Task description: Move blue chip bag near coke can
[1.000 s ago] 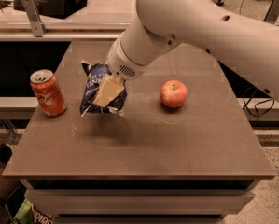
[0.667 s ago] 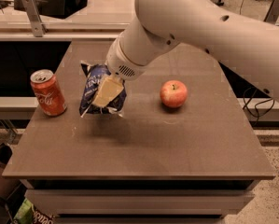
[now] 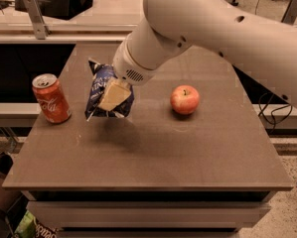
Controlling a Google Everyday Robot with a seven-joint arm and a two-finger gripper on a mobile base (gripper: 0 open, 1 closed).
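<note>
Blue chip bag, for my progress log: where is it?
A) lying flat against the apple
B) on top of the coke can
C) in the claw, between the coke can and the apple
C: the claw is letting go of the blue chip bag, with the coke can on one side and the apple on the other.

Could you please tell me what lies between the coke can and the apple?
The blue chip bag, being released there by the pincer, as the camera view shows.

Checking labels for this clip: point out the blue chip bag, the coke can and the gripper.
blue chip bag (image 3: 96, 89): camera view, dark-blue foil left of the finger.
coke can (image 3: 52, 102): camera view, red side wall.
gripper (image 3: 114, 96): camera view, pale finger at the bag's front.
</note>
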